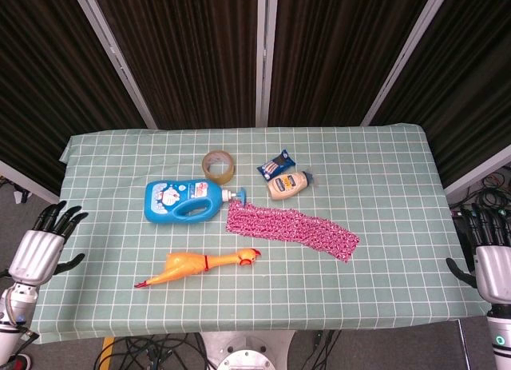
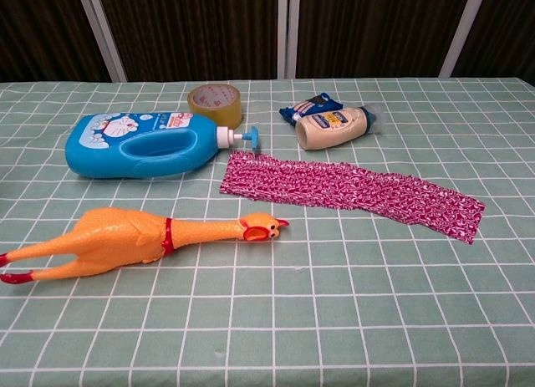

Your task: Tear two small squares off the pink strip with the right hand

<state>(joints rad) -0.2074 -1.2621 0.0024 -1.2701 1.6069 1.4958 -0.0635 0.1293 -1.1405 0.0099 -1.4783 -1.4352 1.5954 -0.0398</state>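
You are at the very start: nothing is torn yet. The pink patterned strip of joined squares lies flat and whole on the green checked table, its left end just beside the blue detergent bottle's nozzle. Your right hand hangs off the table's right edge, fingers apart, holding nothing; the left hand is likewise empty at the left edge. Next, bring the right hand in over the strip's near right end, well apart from the orange rubber chicken.
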